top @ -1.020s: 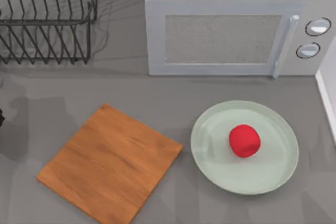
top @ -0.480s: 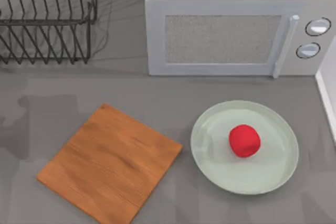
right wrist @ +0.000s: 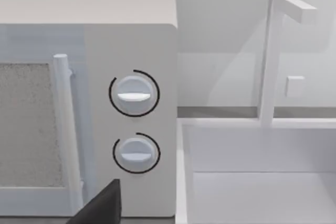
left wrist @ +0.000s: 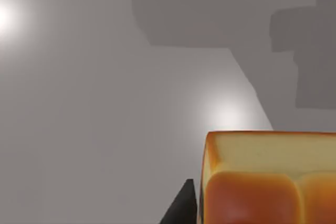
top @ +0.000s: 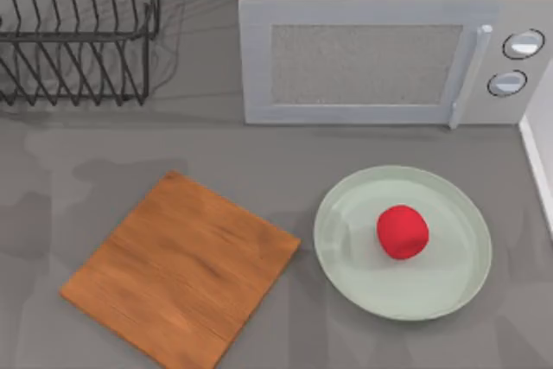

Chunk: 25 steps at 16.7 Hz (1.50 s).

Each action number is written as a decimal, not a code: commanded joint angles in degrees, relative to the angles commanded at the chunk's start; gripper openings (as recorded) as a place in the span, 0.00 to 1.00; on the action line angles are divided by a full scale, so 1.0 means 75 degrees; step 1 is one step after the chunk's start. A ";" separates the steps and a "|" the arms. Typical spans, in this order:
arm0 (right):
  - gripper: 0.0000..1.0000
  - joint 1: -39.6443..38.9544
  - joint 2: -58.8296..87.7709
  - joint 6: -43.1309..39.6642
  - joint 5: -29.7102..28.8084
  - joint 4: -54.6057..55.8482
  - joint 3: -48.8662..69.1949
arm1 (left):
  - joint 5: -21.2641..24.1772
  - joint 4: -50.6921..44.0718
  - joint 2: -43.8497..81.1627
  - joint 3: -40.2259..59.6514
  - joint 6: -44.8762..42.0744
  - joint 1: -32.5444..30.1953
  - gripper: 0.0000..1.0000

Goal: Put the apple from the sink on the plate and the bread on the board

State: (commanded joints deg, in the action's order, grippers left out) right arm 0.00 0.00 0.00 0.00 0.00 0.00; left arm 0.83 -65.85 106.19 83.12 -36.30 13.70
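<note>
Starting with the bread (left wrist: pixel 268 182): sits right against the left gripper (left wrist: pixel 182 209), over a pale, smooth, glossy surface. Looks like a square block, with rounded golden-brown crusts on top and a pale, soft-looking side. Cannot tell whether pinched or merely approached; probably this close because next in line for the carry to the board (top: pixel 181 265).

Moving to the apple (top: pixel 402 232): rests on the plate (top: pixel 363 287), a little right of its centre, so counts as done by the look of it. Smooth, round, plain red; kept from rolling off by the shallow raised rim of the glossy, pale green dish.

Lying bare on the grey counter (top: pixel 302 153) just beside the plate, to its left and turned at an angle: the board, a flat wooden square, orange-brown with visible grain, ready to take the bread.

Further back: a boxy white microwave (top: pixel 371 58) with speckled door, bar handle and two round knobs; a black wire dish rack (top: pixel 78 32) in the far left corner.

Parked facing the microwave knobs and the white sink (right wrist: pixel 252 150) with its angular tap (right wrist: pixel 270 61): right gripper (right wrist: pixel 100 205), spread or pressed together cannot be told.
</note>
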 joint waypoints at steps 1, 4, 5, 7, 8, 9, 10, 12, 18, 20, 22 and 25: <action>1.00 0.0000 0.0000 0.0000 0.0000 0.0000 0.0000 | 0.0000 0.0000 0.0000 0.0000 0.0000 0.0000 0.00; 1.00 0.0000 0.0000 0.0000 0.0000 0.0000 0.0000 | -0.0004 0.0022 0.0030 -0.0019 -0.0014 0.0012 0.00; 1.00 0.0000 0.0000 0.0000 0.0000 0.0000 0.0000 | -0.0008 0.0036 0.0031 -0.0033 0.0053 0.0012 0.00; 1.00 0.0000 0.0000 0.0000 0.0000 0.0000 0.0000 | -0.0029 0.0098 0.0043 -0.0095 0.0402 0.0000 0.00; 1.00 0.0000 0.0000 0.0000 0.0000 0.0000 0.0000 | -0.0047 0.0148 0.0056 -0.0144 0.0720 -0.0022 0.00; 1.00 0.0000 0.0000 0.0000 0.0000 0.0000 0.0000 | -0.0068 0.0204 0.0072 -0.0201 0.1108 -0.0055 0.00; 1.00 0.0000 0.0000 0.0000 0.0000 0.0000 0.0000 | -0.0092 0.0266 0.0089 -0.0264 0.1565 -0.0099 0.00; 1.00 0.0000 0.0000 0.0000 0.0000 0.0000 0.0000 | -0.0147 0.0400 0.0126 -0.0412 0.2724 -0.0234 0.00; 1.00 0.0000 0.0000 0.0000 0.0000 0.0000 0.0000 | -0.0304 0.0719 0.0263 -0.0993 0.7594 -0.1005 0.00; 1.00 0.0000 0.0000 0.0000 0.0000 0.0000 0.0000 | -0.0333 0.0767 0.0300 -0.1218 0.9453 -0.1383 0.00; 1.00 0.0000 0.0000 0.0000 0.0000 0.0000 0.0000 | -0.0343 0.0783 0.0330 -0.1431 1.1300 -0.1811 0.00; 1.00 0.0000 0.0000 0.0000 0.0000 0.0000 0.0000 | -0.0325 0.0760 0.0334 -0.1674 1.3863 -0.2543 0.00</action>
State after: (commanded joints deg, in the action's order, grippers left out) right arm 0.00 0.00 0.00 0.00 0.00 0.00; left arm -1.61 -60.15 108.70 70.57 67.68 -5.37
